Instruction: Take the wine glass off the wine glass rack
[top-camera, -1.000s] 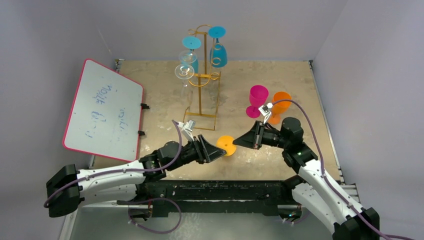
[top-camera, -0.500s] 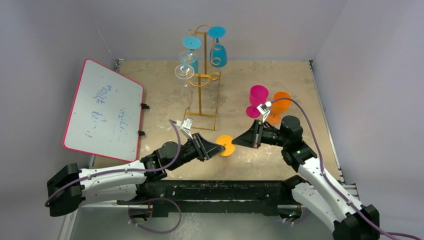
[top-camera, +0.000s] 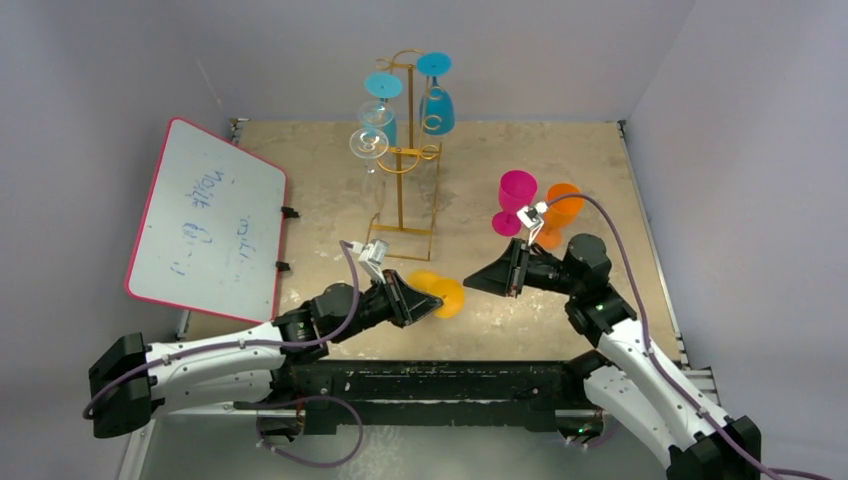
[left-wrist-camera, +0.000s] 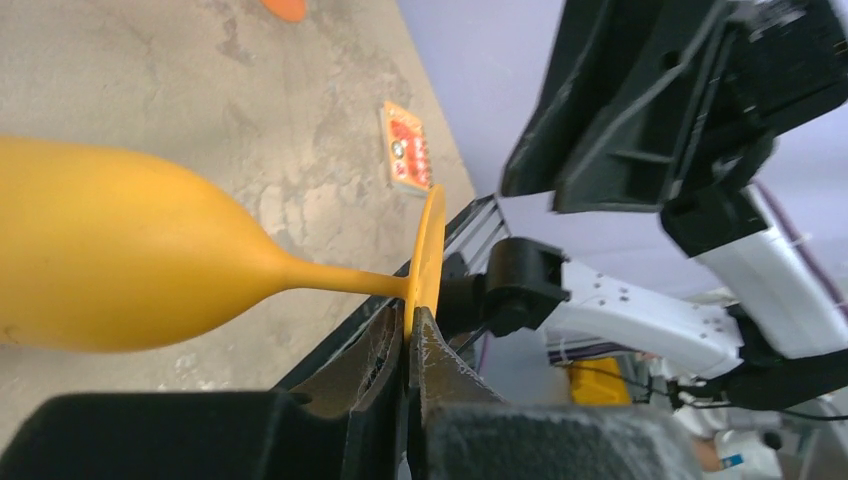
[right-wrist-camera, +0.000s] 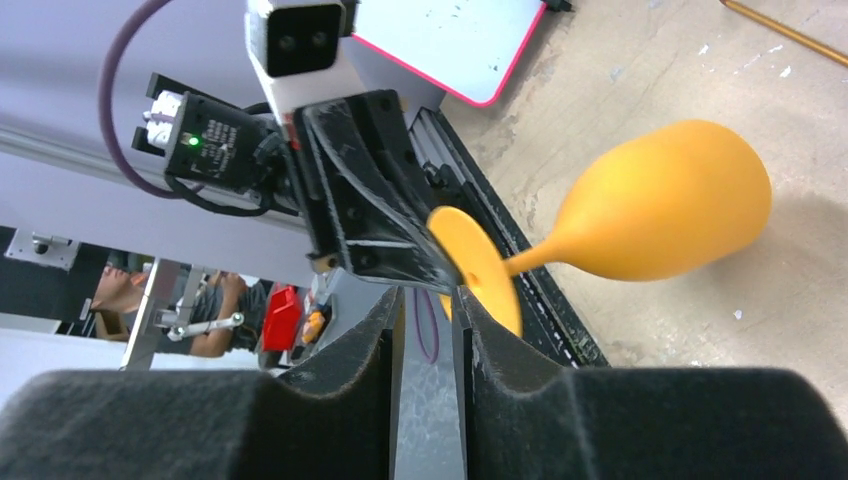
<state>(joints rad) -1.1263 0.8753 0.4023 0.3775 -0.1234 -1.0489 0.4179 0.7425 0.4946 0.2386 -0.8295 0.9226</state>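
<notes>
A yellow wine glass (top-camera: 441, 296) hangs tilted upside down above the table's near middle. My left gripper (top-camera: 430, 304) is shut on the rim of its round foot (left-wrist-camera: 430, 248), and the bowl (left-wrist-camera: 100, 262) points down and a little to the left. My right gripper (top-camera: 472, 284) faces it from the right, a short gap away. Its jaws stand slightly open with nothing between them, and the foot (right-wrist-camera: 476, 266) lies just outside its right finger. The gold wine glass rack (top-camera: 405, 160) stands at the back. Two blue glasses (top-camera: 437, 102) and two clear glasses (top-camera: 368, 145) hang on it.
A magenta glass (top-camera: 516, 200) and an orange glass (top-camera: 561, 208) stand upright at the right, just behind my right arm. A pink-edged whiteboard (top-camera: 205, 222) lies tilted at the left. A small orange tag (left-wrist-camera: 405, 146) lies on the tabletop.
My left gripper has shut on the yellow glass's foot. My right gripper has opened and let go of it. The glass has shifted slightly left.
</notes>
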